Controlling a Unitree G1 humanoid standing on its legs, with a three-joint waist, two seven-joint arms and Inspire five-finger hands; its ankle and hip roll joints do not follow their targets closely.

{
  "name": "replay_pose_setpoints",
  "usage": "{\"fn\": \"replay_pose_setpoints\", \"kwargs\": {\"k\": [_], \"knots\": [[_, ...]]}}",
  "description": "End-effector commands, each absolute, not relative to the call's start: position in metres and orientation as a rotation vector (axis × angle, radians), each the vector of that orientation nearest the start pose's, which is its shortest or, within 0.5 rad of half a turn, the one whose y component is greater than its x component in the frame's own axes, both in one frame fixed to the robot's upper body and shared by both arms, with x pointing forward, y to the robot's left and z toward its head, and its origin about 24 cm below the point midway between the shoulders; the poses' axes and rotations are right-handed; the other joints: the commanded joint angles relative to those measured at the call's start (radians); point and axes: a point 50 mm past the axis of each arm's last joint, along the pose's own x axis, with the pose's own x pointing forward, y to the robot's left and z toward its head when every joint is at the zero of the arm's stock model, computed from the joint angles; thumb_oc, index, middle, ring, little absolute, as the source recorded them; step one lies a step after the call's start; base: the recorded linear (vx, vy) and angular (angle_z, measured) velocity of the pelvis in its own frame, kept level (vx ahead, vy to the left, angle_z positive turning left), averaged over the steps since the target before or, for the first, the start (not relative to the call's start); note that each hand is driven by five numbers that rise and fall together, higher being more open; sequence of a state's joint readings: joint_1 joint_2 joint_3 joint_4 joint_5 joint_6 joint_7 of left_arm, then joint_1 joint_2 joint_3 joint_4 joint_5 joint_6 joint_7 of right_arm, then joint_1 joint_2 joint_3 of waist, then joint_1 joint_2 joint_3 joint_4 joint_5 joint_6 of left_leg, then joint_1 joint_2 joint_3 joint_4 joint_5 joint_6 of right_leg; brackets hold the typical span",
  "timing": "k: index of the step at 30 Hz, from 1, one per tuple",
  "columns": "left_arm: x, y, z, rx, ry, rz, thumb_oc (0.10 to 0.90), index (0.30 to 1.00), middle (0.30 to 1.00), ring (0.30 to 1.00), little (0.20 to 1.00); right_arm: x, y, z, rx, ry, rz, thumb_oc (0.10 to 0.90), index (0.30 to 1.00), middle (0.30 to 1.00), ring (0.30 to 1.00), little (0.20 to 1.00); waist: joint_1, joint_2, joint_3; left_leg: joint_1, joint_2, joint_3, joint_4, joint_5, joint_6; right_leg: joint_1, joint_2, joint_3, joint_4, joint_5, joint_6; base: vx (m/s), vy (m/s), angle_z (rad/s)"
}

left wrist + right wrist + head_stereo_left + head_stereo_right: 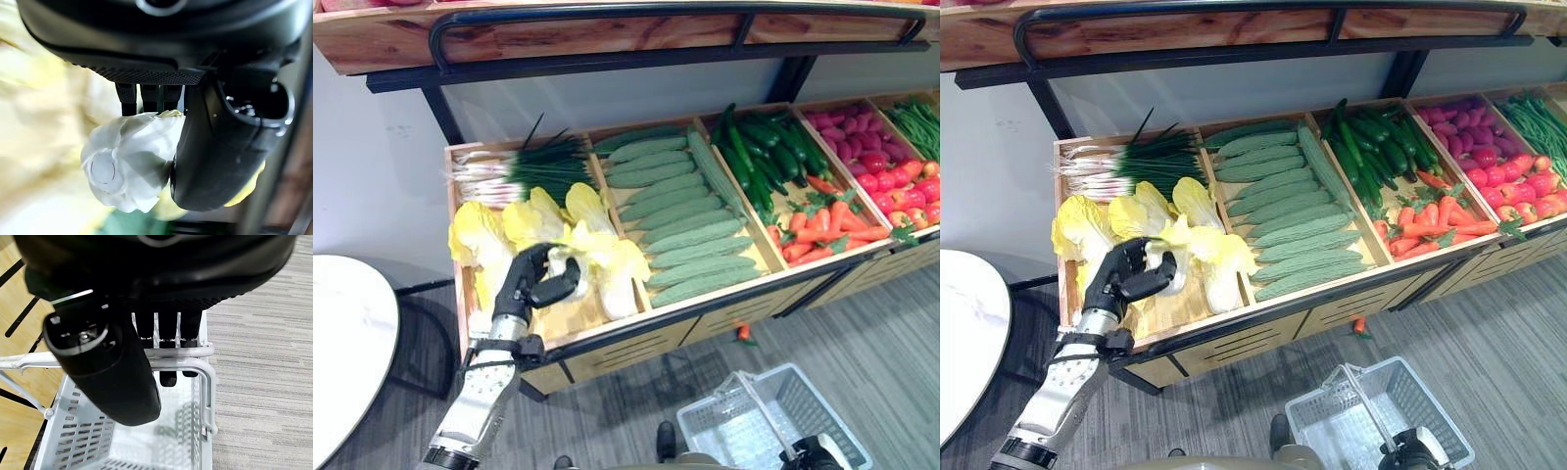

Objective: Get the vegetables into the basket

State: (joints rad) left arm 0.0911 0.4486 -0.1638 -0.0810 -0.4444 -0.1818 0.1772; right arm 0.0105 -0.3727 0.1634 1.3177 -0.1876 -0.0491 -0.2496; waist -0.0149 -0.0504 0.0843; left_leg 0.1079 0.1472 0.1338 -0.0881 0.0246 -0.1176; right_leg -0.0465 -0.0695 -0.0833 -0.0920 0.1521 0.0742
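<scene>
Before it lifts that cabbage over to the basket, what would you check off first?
1. Left hand curled round the cabbage: ok, fingers and thumb wrap its white stem.
2. Grip firm enough to lift: cannot tell.
3. Right hand curled round the basket handle: ok.
4. Basket open, with room inside: ok.
5. Basket under the cabbage: not ok, it hangs lower and further right.
6. Neighbouring cabbages loose from it: cannot tell.
</scene>
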Motion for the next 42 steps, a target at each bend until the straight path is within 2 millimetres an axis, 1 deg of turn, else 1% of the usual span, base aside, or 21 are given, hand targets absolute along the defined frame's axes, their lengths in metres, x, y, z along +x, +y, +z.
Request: {"fn": "replay_pose_setpoints", "kwargs": {"k": [1,7,11,15,16,18,19,20,21,22,23,24,25,27,30,31,33,34,36,38,42], "knots": [[0.239,0.199,0.115,-0.099,-0.387,-0.073,0.4,0.3,0.3,0.3,0.3,0.092,-0.311,-0.134,-0.75,1.165,-0.233,0.4,0.3,0.3,0.3,0.3,0.004,-0.03,-0.019,-0.03,0.016,-0.053,0.001,-0.017,-0.001,0.043,-0.085,0.006,0.005,-0.037,0.104,0.0,0.0,0.0],[0.234,0.193,0.117,-0.17,-0.385,-0.193,0.4,0.3,0.3,0.3,0.3,0.093,-0.311,-0.134,-0.723,1.158,-0.244,0.4,0.3,0.3,0.3,0.3,0.011,-0.041,-0.016,-0.02,0.007,-0.048,0.001,-0.026,0.007,0.046,-0.095,0.004,0.005,-0.032,0.111,0.0,0.044,0.0],[0.23,0.187,0.122,-0.235,-0.396,-0.285,0.4,0.3,0.3,0.3,0.3,0.095,-0.311,-0.133,-0.705,1.15,-0.251,0.4,0.3,0.3,0.3,0.3,0.017,-0.052,-0.007,0.0,-0.019,-0.029,0.001,-0.039,0.032,0.045,-0.116,0.024,0.005,-0.015,0.13,0.0,0.113,-0.01],[0.23,0.182,0.129,-0.241,-0.425,-0.33,0.4,0.3,0.3,0.3,0.3,0.097,-0.31,-0.134,-0.699,1.149,-0.243,0.4,0.3,0.3,0.3,0.3,0.02,-0.063,0.006,-0.008,-0.045,-0.015,0.038,-0.064,0.052,0.033,-0.137,0.049,0.007,0.011,0.145,-0.04,0.15,-0.16],[0.23,0.178,0.135,-0.235,-0.451,-0.362,0.4,0.3,0.3,0.3,0.3,0.098,-0.308,-0.134,-0.694,1.136,-0.238,0.4,0.3,0.3,0.3,0.3,0.011,-0.073,0.017,-0.013,-0.068,-0.008,0.057,-0.081,0.07,0.011,-0.159,0.067,0.036,0.042,0.162,-0.07,0.183,-0.23],[0.232,0.176,0.136,-0.228,-0.454,-0.381,0.4,0.3,0.3,0.3,0.3,0.096,-0.307,-0.134,-0.69,1.137,-0.238,0.4,0.3,0.3,0.3,0.3,0.006,-0.085,0.027,-0.014,-0.089,0.004,0.065,-0.09,0.081,-0.013,-0.178,0.087,0.056,0.085,0.178,-0.09,0.204,-0.35],[0.232,0.175,0.138,-0.226,-0.462,-0.384,0.4,0.3,0.3,0.3,0.3,0.097,-0.307,-0.134,-0.692,1.14,-0.238,0.4,0.3,0.3,0.3,0.3,0.003,-0.089,0.03,-0.015,-0.1,0.008,0.067,-0.093,0.088,-0.024,-0.185,0.097,0.062,0.115,0.183,-0.12,0.224,-0.32],[0.233,0.176,0.139,-0.223,-0.466,-0.38,0.4,0.3,0.3,0.3,0.3,0.095,-0.306,-0.135,-0.686,1.143,-0.237,0.4,0.3,0.3,0.3,0.3,-0.01,-0.095,0.036,-0.016,-0.117,0.022,0.068,-0.099,0.096,-0.047,-0.198,0.118,0.052,0.176,0.188,-0.09,0.152,-0.32],[0.233,0.176,0.139,-0.223,-0.466,-0.38,0.4,0.3,0.3,0.3,0.3,0.095,-0.306,-0.135,-0.686,1.143,-0.237,0.4,0.3,0.3,0.3,0.3,-0.008,-0.096,0.036,-0.016,-0.118,0.024,0.069,-0.1,0.096,-0.048,-0.197,0.12,0.051,0.177,0.188,-0.19,0.179,-0.41],[0.236,0.175,0.141,-0.217,-0.475,-0.384,0.4,0.3,0.3,0.3,0.3,0.097,-0.305,-0.135,-0.68,1.135,-0.239,0.4,0.3,0.3,0.3,0.3,-0.019,-0.099,0.049,-0.027,-0.122,0.048,0.075,-0.096,0.1,-0.086,-0.205,0.13,0.051,0.232,0.188,-0.18,0.12,-0.6],[0.237,0.175,0.14,-0.219,-0.474,-0.38,0.4,0.3,0.3,0.3,0.3,0.098,-0.304,-0.135,-0.68,1.132,-0.239,0.4,0.3,0.3,0.3,0.3,-0.017,-0.093,0.057,-0.029,-0.115,0.061,0.08,-0.099,0.103,-0.093,-0.205,0.108,0.061,0.217,0.188,-0.34,0.223,-0.75],[0.238,0.174,0.139,-0.212,-0.463,-0.39,0.4,0.3,0.3,0.3,0.3,0.093,-0.303,-0.137,-0.668,1.144,-0.246,0.4,0.3,0.3,0.3,0.3,-0.004,-0.079,0.059,-0.044,-0.108,0.093,0.07,-0.082,0.112,-0.087,-0.225,0.006,0.121,0.155,0.171,-0.23,0.151,-0.7],[0.238,0.174,0.139,-0.212,-0.463,-0.39,0.4,0.3,0.3,0.3,0.3,0.093,-0.303,-0.137,-0.668,1.144,-0.246,0.4,0.3,0.3,0.3,0.3,-0.005,-0.081,0.058,-0.047,-0.11,0.093,0.069,-0.079,0.113,-0.09,-0.227,0.006,0.122,0.156,0.171,-0.23,0.14,-0.49],[0.239,0.173,0.139,-0.214,-0.458,-0.395,0.4,0.3,0.3,0.3,0.3,0.09,-0.303,-0.137,-0.668,1.154,-0.247,0.4,0.3,0.3,0.3,0.3,0.003,-0.071,0.056,-0.057,-0.106,0.113,0.061,-0.068,0.118,-0.064,-0.227,-0.064,0.182,0.098,0.155,-0.13,0.093,-0.37],[0.238,0.172,0.14,-0.207,-0.46,-0.405,0.4,0.3,0.3,0.3,0.3,0.087,-0.307,-0.137,-0.681,1.169,-0.255,0.4,0.3,0.3,0.3,0.3,0.015,-0.06,0.047,-0.071,-0.103,0.153,0.066,-0.061,0.128,-0.039,-0.22,-0.1,0.291,0.03,0.137,-0.16,0.092,-0.5],[0.234,0.174,0.14,-0.194,-0.457,-0.407,0.4,0.3,0.3,0.3,0.3,0.087,-0.309,-0.136,-0.695,1.171,-0.253,0.4,0.3,0.3,0.3,0.3,0.036,-0.062,0.031,-0.08,-0.097,0.21,0.077,-0.059,0.128,0.006,-0.242,-0.165,0.309,0.013,0.135,-0.15,-0.014,-0.6],[0.233,0.176,0.14,-0.188,-0.454,-0.398,0.4,0.3,0.3,0.3,0.3,0.086,-0.307,-0.137,-0.699,1.172,-0.244,0.4,0.3,0.3,0.3,0.3,0.042,-0.069,0.023,-0.078,-0.099,0.228,0.075,-0.058,0.125,0.032,-0.249,-0.184,0.27,0.02,0.141,-0.03,-0.045,-0.9],[0.233,0.178,0.138,-0.187,-0.448,-0.391,0.4,0.3,0.3,0.3,0.3,0.087,-0.307,-0.137,-0.699,1.166,-0.242,0.4,0.3,0.3,0.3,0.3,0.046,-0.07,0.018,-0.062,-0.101,0.228,0.069,-0.08,0.116,0.048,-0.253,-0.201,0.245,0.012,0.161,0.05,-0.069,-0.93],[0.232,0.18,0.138,-0.183,-0.448,-0.388,0.4,0.3,0.3,0.3,0.3,0.084,-0.306,-0.138,-0.7,1.176,-0.232,0.4,0.3,0.3,0.3,0.3,0.046,-0.071,0.008,-0.059,-0.095,0.25,0.07,-0.076,0.109,0.065,-0.244,-0.22,0.198,-0.002,0.164,0.02,-0.147,-0.81],[0.232,0.18,0.138,-0.205,-0.448,-0.388,0.4,0.3,0.3,0.3,0.3,0.075,-0.307,-0.14,-0.697,1.211,-0.234,0.4,0.3,0.3,0.3,0.3,0.039,-0.064,0.006,-0.06,-0.072,0.269,0.076,-0.058,0.088,0.089,-0.211,-0.232,0.136,-0.048,0.151,-0.02,-0.248,-0.42],[0.232,0.176,0.136,-0.223,-0.443,-0.397,0.4,0.3,0.3,0.3,0.3,0.071,-0.311,-0.138,-0.704,1.219,-0.252,0.4,0.3,0.3,0.3,0.3,0.026,-0.052,0.007,-0.057,-0.038,0.276,0.066,-0.021,0.059,0.112,-0.164,-0.234,0.083,-0.086,0.13,-0.03,-0.204,-0.34]]}}
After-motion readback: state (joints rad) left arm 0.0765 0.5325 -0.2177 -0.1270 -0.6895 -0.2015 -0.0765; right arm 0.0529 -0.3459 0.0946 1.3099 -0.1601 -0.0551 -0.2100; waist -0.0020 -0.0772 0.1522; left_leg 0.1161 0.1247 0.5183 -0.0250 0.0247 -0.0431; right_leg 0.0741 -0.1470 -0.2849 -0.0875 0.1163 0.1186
